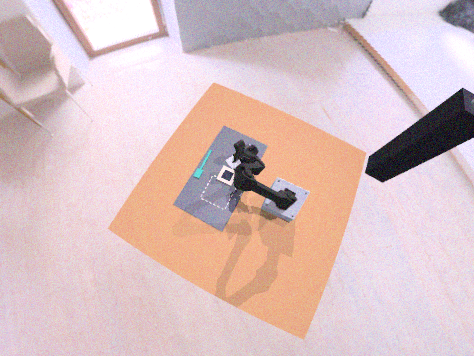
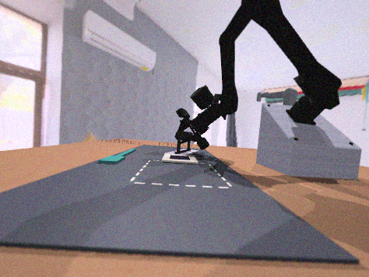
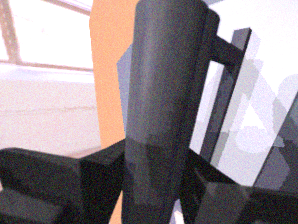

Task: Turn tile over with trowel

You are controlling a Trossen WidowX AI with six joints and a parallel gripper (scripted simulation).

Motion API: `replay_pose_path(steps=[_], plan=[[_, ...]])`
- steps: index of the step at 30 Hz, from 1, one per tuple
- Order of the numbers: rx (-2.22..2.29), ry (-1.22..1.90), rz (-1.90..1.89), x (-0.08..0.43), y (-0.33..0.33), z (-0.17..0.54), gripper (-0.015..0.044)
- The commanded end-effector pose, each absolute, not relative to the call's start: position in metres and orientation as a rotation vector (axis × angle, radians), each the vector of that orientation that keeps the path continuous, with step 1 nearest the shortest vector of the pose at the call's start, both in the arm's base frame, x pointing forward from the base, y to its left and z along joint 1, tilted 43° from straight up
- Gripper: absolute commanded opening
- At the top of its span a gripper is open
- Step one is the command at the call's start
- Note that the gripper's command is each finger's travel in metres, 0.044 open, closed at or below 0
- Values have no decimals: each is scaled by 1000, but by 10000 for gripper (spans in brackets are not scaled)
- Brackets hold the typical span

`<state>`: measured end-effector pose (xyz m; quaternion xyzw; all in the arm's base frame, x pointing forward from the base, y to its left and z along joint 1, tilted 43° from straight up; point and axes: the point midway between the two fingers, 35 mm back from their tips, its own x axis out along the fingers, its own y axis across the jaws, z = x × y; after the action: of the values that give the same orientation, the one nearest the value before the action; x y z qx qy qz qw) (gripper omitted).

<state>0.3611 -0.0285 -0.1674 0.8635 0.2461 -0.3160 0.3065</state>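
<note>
The tile [image 1: 227, 175] [image 2: 180, 157] lies flat with its dark square mark up, at the far side of the dashed outline [image 1: 202, 198] [image 2: 156, 184] on the grey mat [image 1: 215, 218] [image 2: 156, 222]. The small trowel has a thick black handle [image 3: 165, 100] raised on posts over a pale flat blade [image 1: 231, 162]. The blade lies low behind the tile. My gripper [image 2: 186, 133] [image 3: 156, 141] is shut on the trowel's handle, one finger on each side. The hand hides most of the trowel in the top and exterior views.
A teal flat tool [image 1: 198, 173] [image 2: 113, 159] lies along the mat's left side. The arm's grey base block [image 1: 301, 196] [image 2: 303, 156] stands right of the mat on the orange-brown table [image 1: 170, 250]. A black beam [image 1: 420, 140] juts in at the right of the top view.
</note>
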Motion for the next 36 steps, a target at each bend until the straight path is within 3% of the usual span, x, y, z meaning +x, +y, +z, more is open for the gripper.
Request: replay_pose_path(steps=[1,7,30,36], plan=[[2286,651,-834,362,-28,-167,36],[2286,651,-834,362,-29,-167,0],[2281,652,-830,364,-70,-123,0],[2210,738,-642,370,-66,-126,0]])
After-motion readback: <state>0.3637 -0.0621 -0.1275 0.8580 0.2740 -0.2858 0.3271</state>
